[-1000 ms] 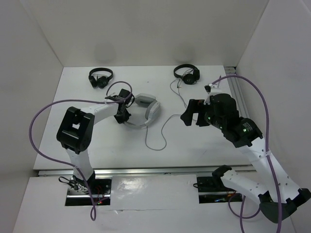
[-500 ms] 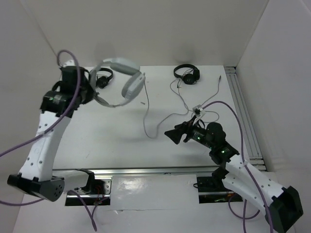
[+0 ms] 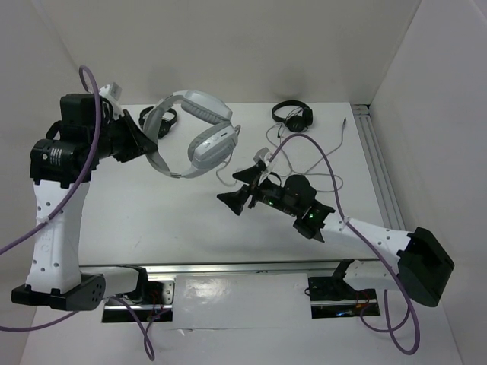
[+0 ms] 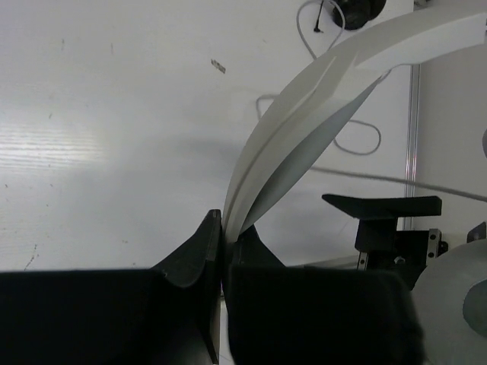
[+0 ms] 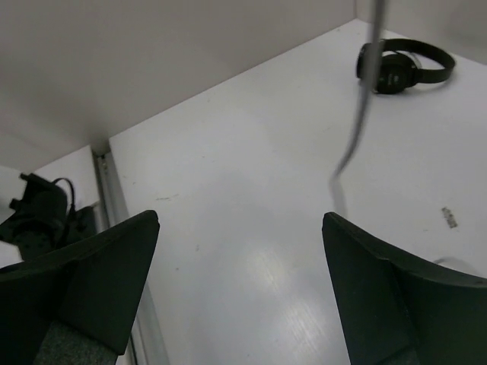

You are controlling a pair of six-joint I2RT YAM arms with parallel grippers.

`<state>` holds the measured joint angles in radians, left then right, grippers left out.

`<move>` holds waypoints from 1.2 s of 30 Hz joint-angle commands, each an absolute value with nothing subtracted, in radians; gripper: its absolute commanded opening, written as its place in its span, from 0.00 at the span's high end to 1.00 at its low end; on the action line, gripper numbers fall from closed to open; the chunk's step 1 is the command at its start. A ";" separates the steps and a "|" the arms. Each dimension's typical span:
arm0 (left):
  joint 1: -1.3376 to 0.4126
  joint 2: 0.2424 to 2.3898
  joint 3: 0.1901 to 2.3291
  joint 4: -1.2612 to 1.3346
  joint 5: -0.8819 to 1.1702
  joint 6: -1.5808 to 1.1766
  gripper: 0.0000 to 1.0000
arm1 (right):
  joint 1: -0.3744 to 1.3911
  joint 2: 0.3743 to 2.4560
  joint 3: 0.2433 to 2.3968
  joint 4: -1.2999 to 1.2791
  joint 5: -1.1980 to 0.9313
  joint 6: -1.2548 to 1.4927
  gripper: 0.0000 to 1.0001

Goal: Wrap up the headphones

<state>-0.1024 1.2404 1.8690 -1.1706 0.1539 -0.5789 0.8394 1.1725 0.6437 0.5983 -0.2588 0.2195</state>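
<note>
Left gripper [image 3: 139,143], at the left of the overhead view: jaws pressed together on the thin edge of the headband of the headphones [image 3: 207,143]. The left wrist view confirms the pinch; both black fingers of the left gripper [image 4: 222,228] close flat on the white band of the headphones [image 4: 304,129], no gap visible. The headphones hang in the air off that grip, well above the table [image 3: 152,220], headband arching up and right, earcups hanging at the right end of the arch. One small black headset [image 3: 161,122] lies at the back left, partly hidden behind the raised set; a second black headset [image 3: 293,115] lies at the back, right of centre. A thin grey cable [image 3: 329,179] trails from the headphones down to the table and loops there. Right gripper [image 3: 242,188], centre-right: jaws spread wide, holding nothing. In the right wrist view the right gripper [image 5: 240,220] points at bare table, and the cable [image 5: 365,99] hangs blurred beyond the gap, touching neither finger.
</note>
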 commanded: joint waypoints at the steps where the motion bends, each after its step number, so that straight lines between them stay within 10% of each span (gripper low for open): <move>1: -0.095 1.212 1.865 -1.109 0.288 -0.607 1.00 | 0.876 1.193 0.686 0.646 -0.018 0.106 0.05; 16: -0.086 1.149 1.831 -1.121 0.353 -0.638 1.00 | 0.805 1.272 0.779 0.660 -0.046 0.044 0.37; 22: -0.086 1.149 1.832 -1.121 0.371 -0.657 1.00 | 0.765 1.321 0.816 0.693 -0.129 0.095 0.81; 29: -0.067 1.114 1.766 -1.060 0.461 -0.730 1.00 | 0.726 1.312 0.772 0.761 -0.199 0.150 0.81; 36: -0.048 0.988 1.555 -0.792 0.681 -0.997 1.00 | 0.716 1.335 0.750 0.811 -0.259 0.207 0.60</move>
<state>-0.0536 1.0267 1.5673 -1.0157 0.4904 -0.8227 0.7208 1.3251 0.7578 0.7128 -0.2184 0.1722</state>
